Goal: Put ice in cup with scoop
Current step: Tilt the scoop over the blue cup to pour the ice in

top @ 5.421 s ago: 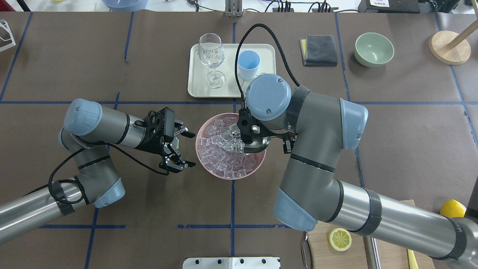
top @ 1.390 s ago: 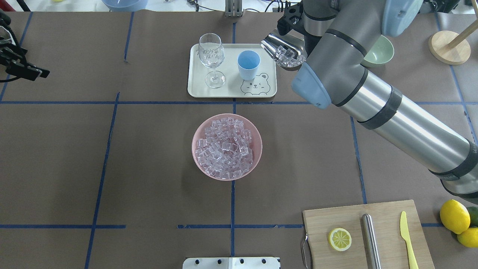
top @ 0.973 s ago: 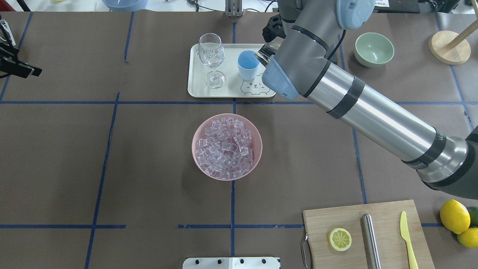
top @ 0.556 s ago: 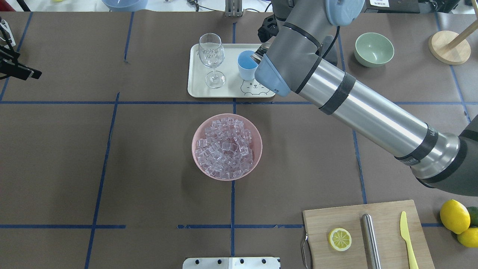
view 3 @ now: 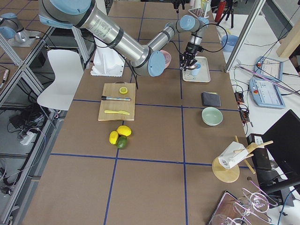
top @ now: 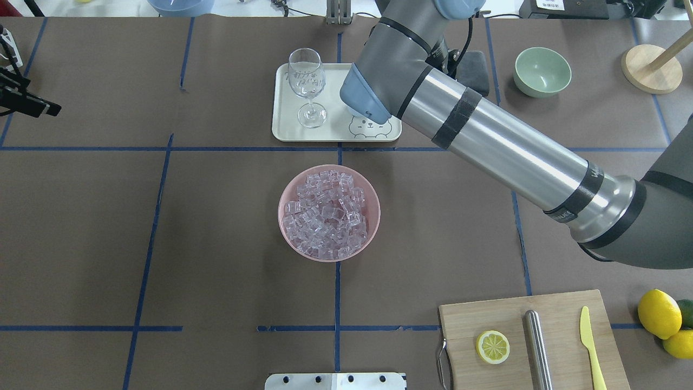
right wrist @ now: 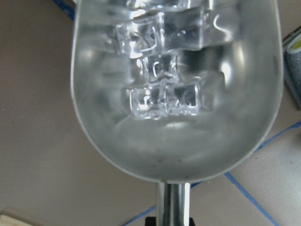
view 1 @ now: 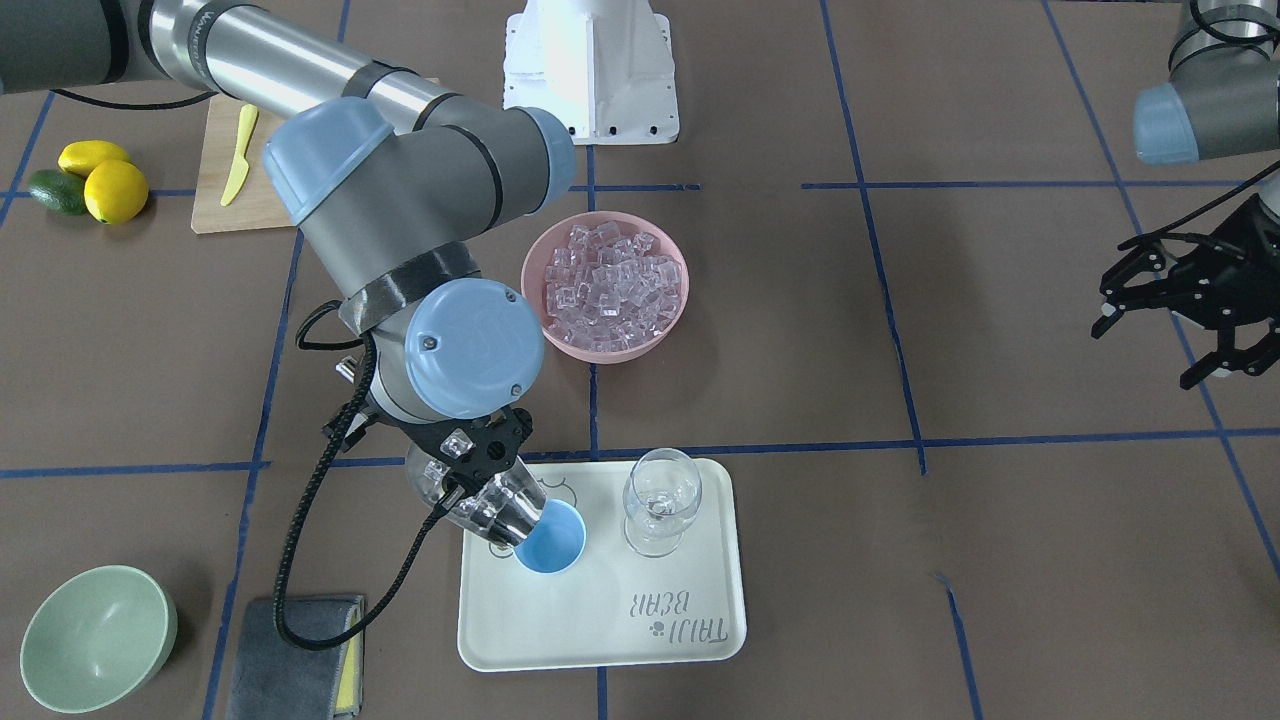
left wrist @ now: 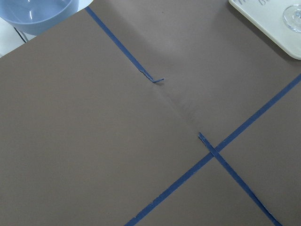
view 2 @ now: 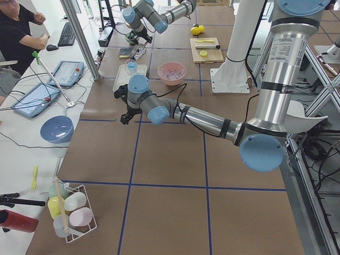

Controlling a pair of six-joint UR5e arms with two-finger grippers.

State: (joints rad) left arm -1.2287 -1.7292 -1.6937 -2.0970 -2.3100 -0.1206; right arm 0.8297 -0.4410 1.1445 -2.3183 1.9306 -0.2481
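Meanwhile, over the cream tray (view 1: 600, 630), the right claw (view 1: 478, 452) is clamping the thin handle of the steel scoop (view 1: 492, 508) and holding its mouth tilted down at the rim of the light-blue cup (view 1: 553, 542). The cup is sitting on the tray just beside a wine glass (view 1: 660, 500), and no cube is showing in the part of it that is visible. Several clear cubes of ice (right wrist: 162, 89) are lying in the scoop's trough, and many more are filling the pink bowl (view 1: 606, 288) behind. The left claw (view 1: 1190, 300) is hanging well apart with its 2 fingers spread, gripping nothing. The cubes are looking hard, light and slippery, likely to leave the smooth steel in 1 rush, and the small cup may tip if knocked. The stiff scoop is best gripped firmly on its handle, since so thin a rod could twist.
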